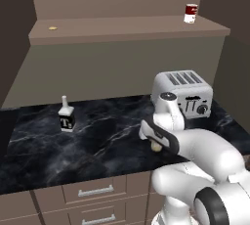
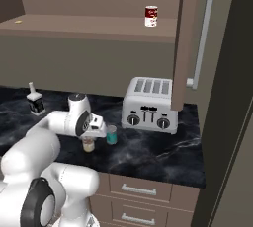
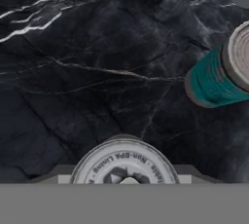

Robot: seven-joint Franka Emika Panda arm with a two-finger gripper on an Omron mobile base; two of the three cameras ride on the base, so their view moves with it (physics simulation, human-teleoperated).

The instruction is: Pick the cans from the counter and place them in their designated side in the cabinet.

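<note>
Black counter (image 2: 158,157) holds two cans: teal (image 2: 111,134), beige (image 2: 89,145).

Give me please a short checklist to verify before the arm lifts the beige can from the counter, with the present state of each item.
1. Gripper shut on the beige can: ok; the can's lid sits right at the hand camera.
2. Fingers centred on the can: ok, they show on either side of its lid.
3. Beige can upright on the counter: ok.
4. Teal can apart from the held can: ok, a gap shows between them.
5. Toaster away from the lift path: ok, it stands off to the side.
6. Cabinet shelf has free space: ok; a red-and-white can stands near its right end.
</note>
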